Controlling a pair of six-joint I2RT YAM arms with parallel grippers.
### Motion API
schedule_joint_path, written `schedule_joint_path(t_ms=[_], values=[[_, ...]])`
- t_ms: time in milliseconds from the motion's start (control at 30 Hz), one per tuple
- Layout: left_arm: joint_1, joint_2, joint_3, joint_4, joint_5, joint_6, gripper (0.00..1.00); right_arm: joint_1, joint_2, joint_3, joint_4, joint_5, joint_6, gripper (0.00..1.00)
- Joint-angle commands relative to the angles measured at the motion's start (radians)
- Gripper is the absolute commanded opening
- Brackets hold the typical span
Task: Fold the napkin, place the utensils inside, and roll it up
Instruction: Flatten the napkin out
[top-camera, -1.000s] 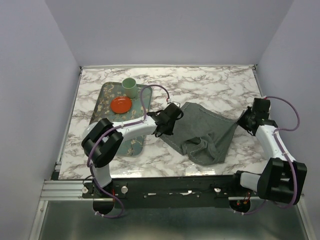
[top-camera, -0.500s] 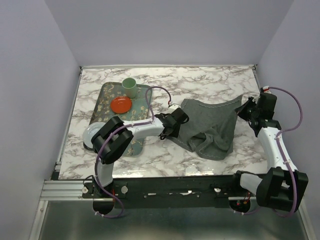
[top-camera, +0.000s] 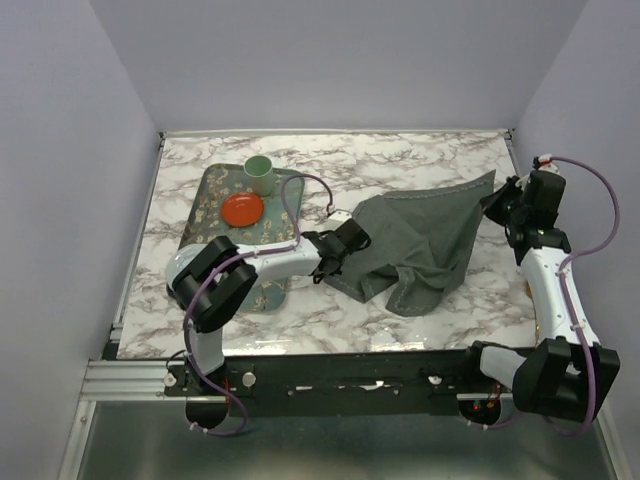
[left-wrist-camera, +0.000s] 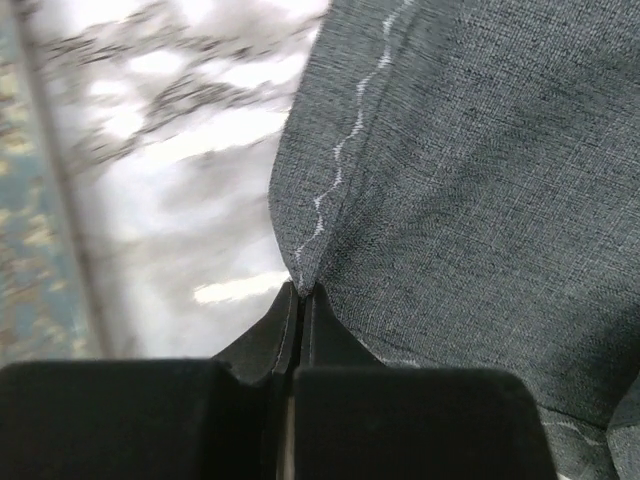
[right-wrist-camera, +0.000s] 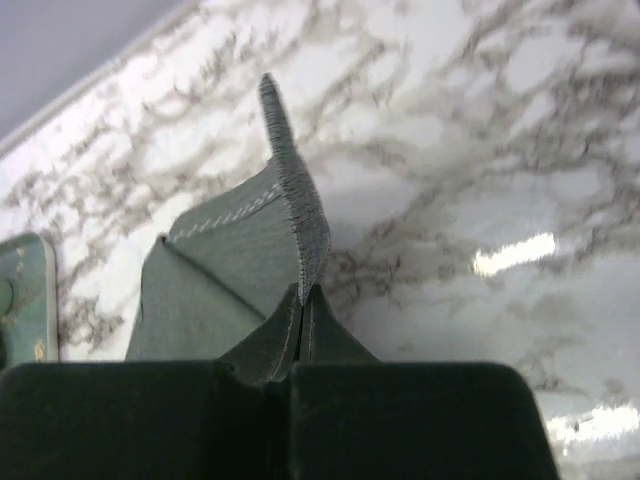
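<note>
Worktop (top-camera: 420, 165), marble-patterned: at left, 1 green floral tray (top-camera: 208, 228) carrying 1 pale green cup (top-camera: 259, 175) and 1 orange saucer (top-camera: 242, 209). Left pincer (left-wrist-camera: 300, 298), jaws together, clamped on the left hem of 1 dark grey napkin (top-camera: 425, 240), which lies rumpled centre-right on the worktop. Right pincer (right-wrist-camera: 302, 298), jaws together, clamped on the napkin's far right corner, raised off the marble.
</note>
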Motion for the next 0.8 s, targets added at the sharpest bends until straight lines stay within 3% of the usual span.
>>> schedule_joint_path(t_ms=[0, 600, 767], values=[[0.026, -0.163, -0.053, -0.129, -0.095, 0.053, 0.00, -0.001, 0.069, 0.166, 0.047, 0.104, -0.046, 0.01], [0.007, -0.370, -0.317, -0.089, 0.017, -0.061, 0.00, -0.027, 0.523, 0.497, 0.086, 0.323, -0.140, 0.01], [0.000, -0.431, -0.377, -0.088, 0.004, -0.128, 0.00, -0.051, 0.666, 0.649, -0.068, 0.452, -0.069, 0.01]])
